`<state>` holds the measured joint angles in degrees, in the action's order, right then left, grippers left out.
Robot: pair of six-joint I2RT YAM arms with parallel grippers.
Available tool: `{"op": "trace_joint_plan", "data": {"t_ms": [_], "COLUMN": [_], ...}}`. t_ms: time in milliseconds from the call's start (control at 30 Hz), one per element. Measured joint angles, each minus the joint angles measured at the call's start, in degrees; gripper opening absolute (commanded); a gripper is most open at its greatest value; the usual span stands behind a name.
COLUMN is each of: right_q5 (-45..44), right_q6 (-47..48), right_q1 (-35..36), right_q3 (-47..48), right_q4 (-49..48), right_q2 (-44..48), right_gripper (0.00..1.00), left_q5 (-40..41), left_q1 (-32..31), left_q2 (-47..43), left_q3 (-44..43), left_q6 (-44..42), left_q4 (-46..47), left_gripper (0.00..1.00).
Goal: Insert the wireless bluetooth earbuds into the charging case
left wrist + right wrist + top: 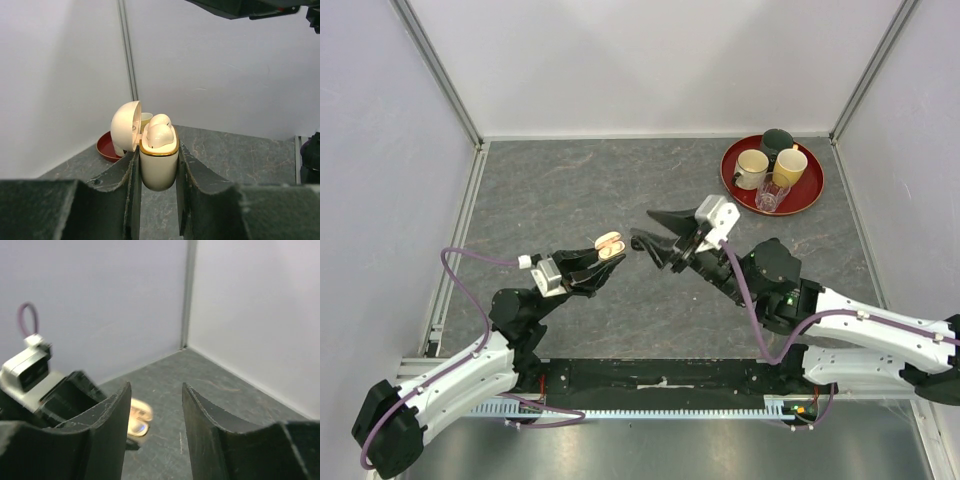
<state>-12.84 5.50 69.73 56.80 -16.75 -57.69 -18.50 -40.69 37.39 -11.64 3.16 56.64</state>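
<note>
Charging case (159, 170) was clamped upright between the left gripper (603, 253) fingers, pads pressing on both sides of its body, and held off the table (570, 190) near mid-table, a bit left of centre. Case lid (125, 125) was swung fully back on its hinge, toward the left in the left wrist view. Inside the case: 2 earbuds (161, 134), both cream-white, seated 1 behind the other with their rounded tops poking above the rim. Buds looked glossy and smooth, same colour as the case. The case was a rounded cream shell with a thin gold band round the opening. Right gripper (156, 390) was just beside the case, pointing at it, with a clear gap between its fingers and nothing in them, not touching the case. In the right wrist view the case showed only as a blurred pale shape beyond the fingertips. Other container: red round tray (812, 188) at the far right corner of the table, well apart from both arms, holding 4 vessels: a cream mug (752, 168), a yellow cup (790, 165), a dark cup (777, 140) and a clear glass (770, 195). Couldn't tell what was in them.
</note>
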Motion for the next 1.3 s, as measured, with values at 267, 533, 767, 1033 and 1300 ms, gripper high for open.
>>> {"op": "trace_joint_plan", "data": {"t_ms": [267, 533, 767, 1033, 1300], "right_q5": [-14.3, -15.4, -8.2, 2.7, 13.0], "right_q6": [-9.6, -24.2, -30.8, -36.2, -36.4], "right_q1": [-7.3, -20.8, -26.2, -30.5, -30.5], "right_q3": [0.1, 0.6, 4.5, 7.8, 8.0], "right_q4": [1.6, 11.8, 17.7, 22.4, 22.5], "right_q2": [-1.9, -4.3, -8.0, -13.7, -16.9], "right_gripper": [0.70, 0.98, 0.98, 0.98, 0.98], "left_q5": [0.0, 0.0, -0.4, -3.3, -6.2], "left_q1": [0.0, 0.0, 0.0, 0.0, 0.0], "left_q2": [0.3, 0.5, 1.7, 4.4, 8.6], "left_q3": [0.0, 0.0, -0.2, -2.1, -3.5], "left_q6": [0.0, 0.0, -0.2, -1.7, -2.8], "left_q4": [-0.9, -1.9, -4.3, -7.2, -7.6], "left_gripper": [0.02, 0.02, 0.02, 0.02, 0.02]}}
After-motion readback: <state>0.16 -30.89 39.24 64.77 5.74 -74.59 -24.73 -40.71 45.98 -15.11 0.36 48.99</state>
